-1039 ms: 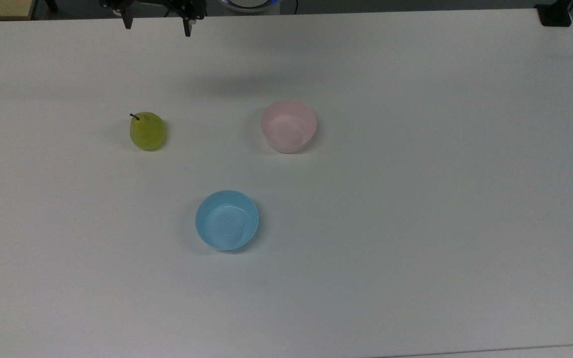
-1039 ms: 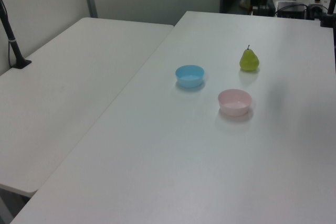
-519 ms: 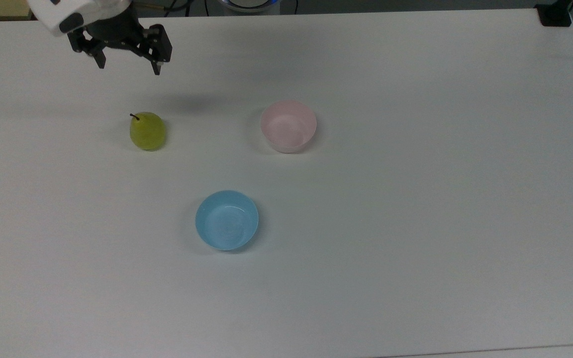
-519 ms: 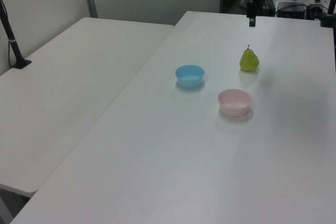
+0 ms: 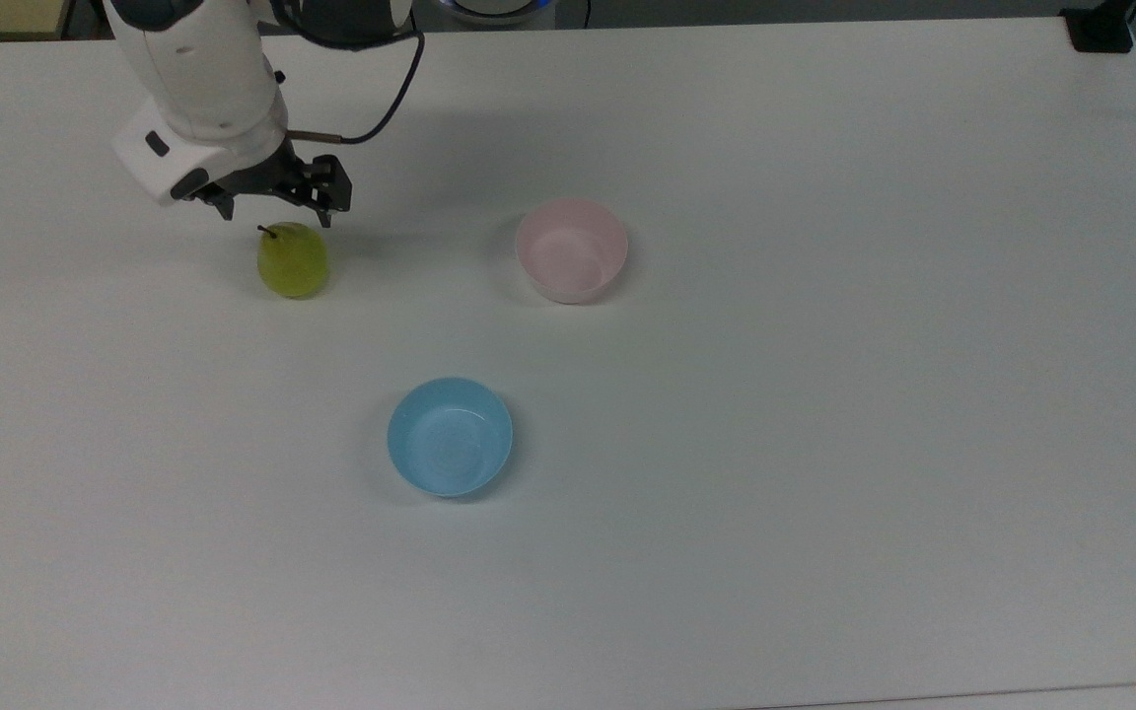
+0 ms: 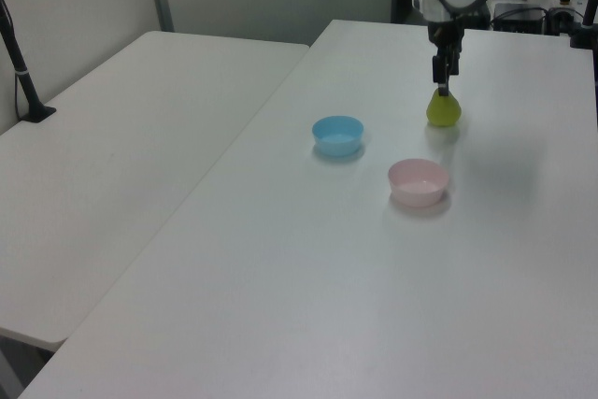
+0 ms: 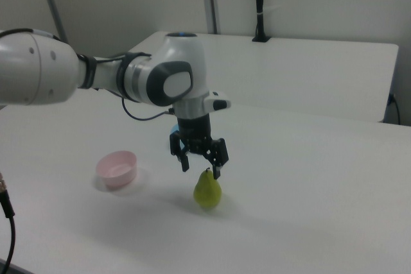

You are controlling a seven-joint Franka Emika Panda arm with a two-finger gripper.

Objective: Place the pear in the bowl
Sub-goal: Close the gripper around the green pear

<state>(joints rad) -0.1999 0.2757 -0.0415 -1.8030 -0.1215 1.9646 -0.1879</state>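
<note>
Small yellow-green pear [image 7: 207,190] upright on white surface [image 5: 824,394], well apart from pale pink plastic bowl [image 5: 572,249]. Gripper [image 7: 200,166] above stem, jaws open, empty. Pear likely light, smooth, slippery; grip widest lower body, not narrow neck.

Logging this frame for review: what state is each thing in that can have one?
pear: upright on the table, stem up, not gripped.
pink bowl: upright, empty.
blue bowl: upright, empty.
end effector: open, just above the pear, holding nothing.
</note>
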